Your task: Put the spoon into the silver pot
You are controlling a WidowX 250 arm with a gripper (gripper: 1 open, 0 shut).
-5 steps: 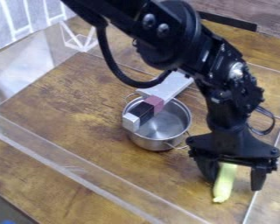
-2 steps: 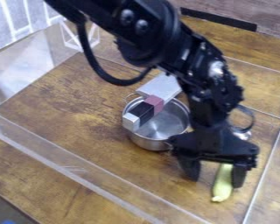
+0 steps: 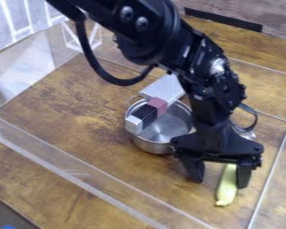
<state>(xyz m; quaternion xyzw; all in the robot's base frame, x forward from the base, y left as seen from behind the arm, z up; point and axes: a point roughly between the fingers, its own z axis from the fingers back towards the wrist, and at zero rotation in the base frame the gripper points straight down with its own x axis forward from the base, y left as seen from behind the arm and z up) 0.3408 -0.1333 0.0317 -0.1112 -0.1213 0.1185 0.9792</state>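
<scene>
The spoon lies on the wooden table at the lower right; only its pale yellow-green handle shows, pointing toward the front edge. My gripper hangs directly over its upper end, open, one finger on each side of the handle. Whether the fingers touch it I cannot tell. The silver pot stands just left of the gripper, upright, partly hidden by the black arm. A grey block with a maroon end rests across the pot's rim.
A clear plastic wall runs along the front left of the wooden table. A white wire rack stands at the back left. The bulky black arm reaches in from the top.
The gripper has moved left and slightly back, still straddling the handle's upper end. Its jaws stayed open. Spoon, pot and block have not moved.
</scene>
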